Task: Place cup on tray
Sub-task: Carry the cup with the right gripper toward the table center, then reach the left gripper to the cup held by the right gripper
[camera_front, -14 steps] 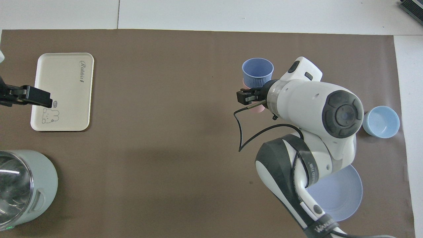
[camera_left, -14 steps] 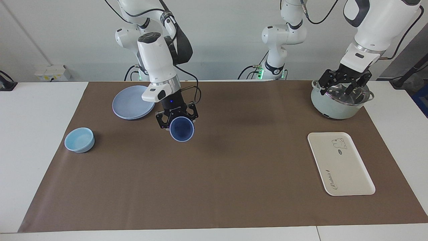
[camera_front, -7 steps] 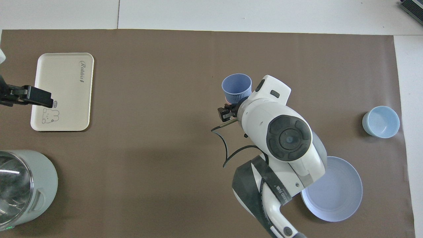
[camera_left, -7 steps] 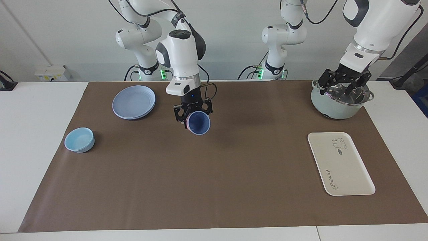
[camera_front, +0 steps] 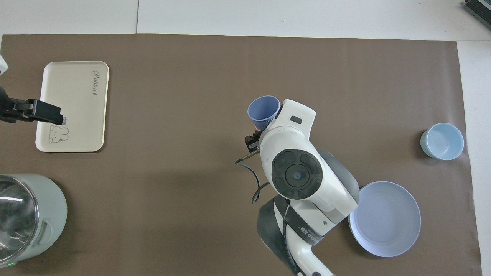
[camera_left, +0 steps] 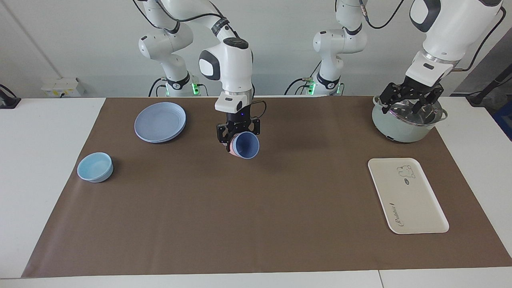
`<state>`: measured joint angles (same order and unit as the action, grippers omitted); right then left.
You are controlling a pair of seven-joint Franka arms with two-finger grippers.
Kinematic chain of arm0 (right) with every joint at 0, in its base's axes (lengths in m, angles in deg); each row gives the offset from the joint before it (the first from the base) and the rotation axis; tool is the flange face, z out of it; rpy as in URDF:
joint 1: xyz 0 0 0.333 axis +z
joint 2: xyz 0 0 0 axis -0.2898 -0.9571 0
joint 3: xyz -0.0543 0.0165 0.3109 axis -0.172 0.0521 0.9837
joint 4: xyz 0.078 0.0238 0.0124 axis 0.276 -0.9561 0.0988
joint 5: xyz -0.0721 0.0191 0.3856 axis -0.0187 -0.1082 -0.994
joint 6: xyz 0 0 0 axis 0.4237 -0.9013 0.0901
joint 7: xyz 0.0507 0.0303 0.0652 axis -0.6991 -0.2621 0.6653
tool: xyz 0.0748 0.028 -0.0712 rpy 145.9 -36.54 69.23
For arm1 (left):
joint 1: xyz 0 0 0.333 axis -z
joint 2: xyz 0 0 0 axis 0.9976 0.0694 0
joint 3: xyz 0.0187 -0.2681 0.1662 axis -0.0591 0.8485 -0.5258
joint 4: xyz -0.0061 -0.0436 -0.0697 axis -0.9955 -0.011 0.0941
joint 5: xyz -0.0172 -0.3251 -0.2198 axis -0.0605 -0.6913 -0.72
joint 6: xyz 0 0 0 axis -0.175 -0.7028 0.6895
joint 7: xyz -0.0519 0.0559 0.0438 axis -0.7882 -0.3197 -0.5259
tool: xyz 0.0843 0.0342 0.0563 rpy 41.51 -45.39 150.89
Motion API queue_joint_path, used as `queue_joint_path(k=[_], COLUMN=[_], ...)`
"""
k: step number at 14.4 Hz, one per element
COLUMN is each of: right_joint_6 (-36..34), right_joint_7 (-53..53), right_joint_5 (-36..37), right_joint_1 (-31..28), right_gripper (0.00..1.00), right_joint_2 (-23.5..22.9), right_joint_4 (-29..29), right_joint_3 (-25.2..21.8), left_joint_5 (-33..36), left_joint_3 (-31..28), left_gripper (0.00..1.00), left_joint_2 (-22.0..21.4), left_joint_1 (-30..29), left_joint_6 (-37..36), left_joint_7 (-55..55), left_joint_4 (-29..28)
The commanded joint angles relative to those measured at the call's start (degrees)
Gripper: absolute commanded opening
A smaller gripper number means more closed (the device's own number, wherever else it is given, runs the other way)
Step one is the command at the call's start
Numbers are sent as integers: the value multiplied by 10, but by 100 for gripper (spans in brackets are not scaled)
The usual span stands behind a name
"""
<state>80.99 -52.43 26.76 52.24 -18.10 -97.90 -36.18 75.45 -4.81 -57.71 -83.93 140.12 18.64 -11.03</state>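
A brown mat covers the white worktop. The right gripper [camera_left: 238,141], jaws clamped on the cup [camera_left: 246,145], has carried it from near the plate [camera_left: 160,121] toward three o'clock, closing on the tray [camera_left: 416,208]. The left gripper [camera_left: 412,97] waits, jaws wide, high over the tray.

A round, flat periwinkle-blue plate [camera_left: 160,121] lies on the brown table mat [camera_left: 256,216] at about ten o'clock in the facing view. The shallow light-blue bowl [camera_left: 95,167] sits at nine o'clock, well apart from it. A pale-green pot with a glass lid [camera_left: 408,119] stands at two o'clock.
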Motion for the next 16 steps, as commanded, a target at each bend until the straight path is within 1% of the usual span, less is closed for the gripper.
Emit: queue_joint_path(k=[1, 3, 5, 6, 7, 9, 10, 11, 14, 16], right_joint_6=[-35, -40, -51, -51, -51, -49, -48, -48, -48, -47], right_joint_7=[-29, -31, -31, -31, -31, -31, -31, -31, -31, -31], right_joint_5=[21, 23, 23, 24, 26, 27, 27, 27, 27, 27], right_joint_1=[14, 14, 14, 15, 15, 14, 14, 14, 14, 14], right_gripper=[0, 0, 0, 0, 0, 0, 0, 0, 0, 0], right_joint_2=[-21, -26, -28, -28, -28, -29, -29, -29, -29, -29], right_joint_4=[41, 52, 62, 62, 62, 62, 62, 62, 61, 61], right_joint_3=[-1, -1, 0, -1, 0, 0, 0, -1, -1, -1], left_joint_5=[-39, -63, -100, -112, -116, -122, -146, -167, -211, -234], left_joint_3=[-3, -2, 5, 11, 11, 13, 12, 12, 13, 14], left_gripper=[100, 100, 100, 99, 99, 94, 93, 90, 82, 77], left_joint_2=[-11, -5, 6, 18, 39, 93, 123, 147, 183, 194], left_joint_1=[6, 7, 13, 33, 55, 98, 122, 144, 193, 212], left_joint_6=[14, 25, 46, 63, 66, 74, 89, 109, 202, 242], left_joint_7=[15, 33, 86, 121, 149, 232, 280, 318, 414, 447], left_joint_4=[-11, -7, -1, 0, 10, 66, 98, 120, 126, 126])
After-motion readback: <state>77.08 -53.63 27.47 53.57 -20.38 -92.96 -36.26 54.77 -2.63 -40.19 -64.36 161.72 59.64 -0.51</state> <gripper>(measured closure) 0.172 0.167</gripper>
